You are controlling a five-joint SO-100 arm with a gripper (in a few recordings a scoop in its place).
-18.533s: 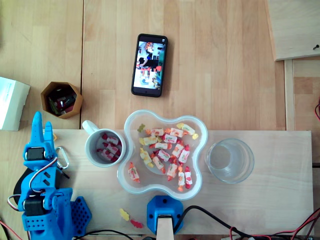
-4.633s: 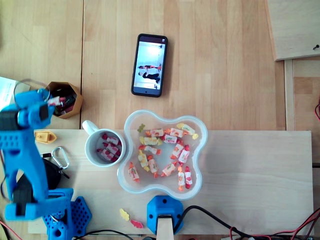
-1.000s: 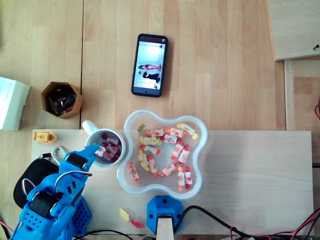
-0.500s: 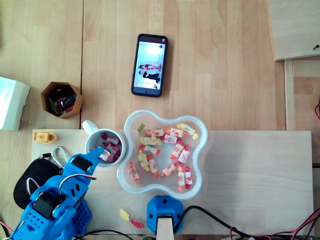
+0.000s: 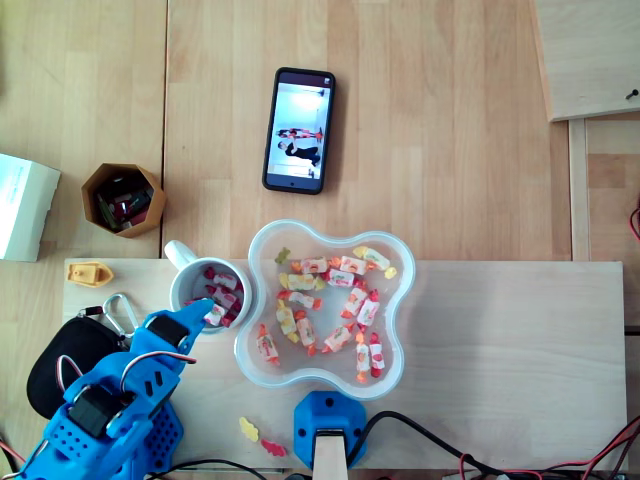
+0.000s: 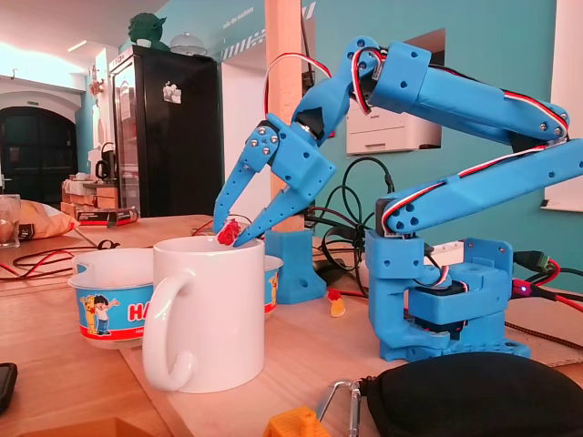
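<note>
Where claw (image 6: 230, 241) pinches it, small red candy (image 6: 227, 233), seemingly wrapped

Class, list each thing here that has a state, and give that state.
Tool: shut on a red candy, above the mug.
Candy: pinched at the tool's tips.
Mug: upright, candies inside.
Bowl: upright, holding wrapped candies.
Phone: flat, screen lit.

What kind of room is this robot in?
Probably a hobby workshop or office: a blue plastic robot arm stands on a light wooden table, black cables tangle behind it, and a white office printer sits by the teal wall.
</note>
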